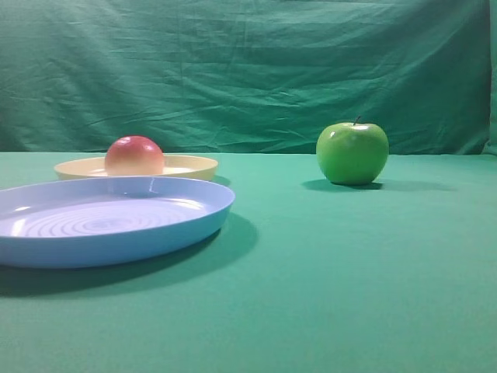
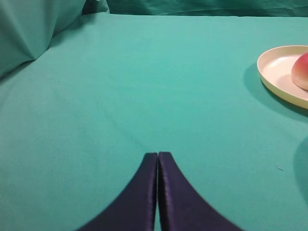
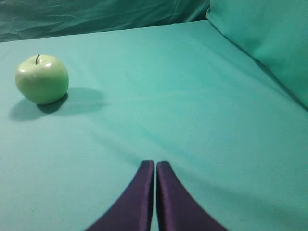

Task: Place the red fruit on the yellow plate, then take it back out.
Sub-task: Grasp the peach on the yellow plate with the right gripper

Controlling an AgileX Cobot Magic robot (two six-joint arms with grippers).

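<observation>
Already the red fruit (image 2: 301, 71) sits on the yellow plate (image 2: 276, 72), ahead-right of my closed, empty left gripper (image 2: 158, 155); smooth, probably slippery, so I'd clasp its widest middle; right gripper (image 3: 155, 163) closed.

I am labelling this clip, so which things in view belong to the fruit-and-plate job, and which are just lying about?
Belongs to the job:
- round red fruit fading to yellow-orange, sitting on the plate
- shallow pale cream-yellow plastic plate

Just lying about:
- larger light-blue ringed plastic plate
- shiny green apple with a stem
- green tablecloth
</observation>
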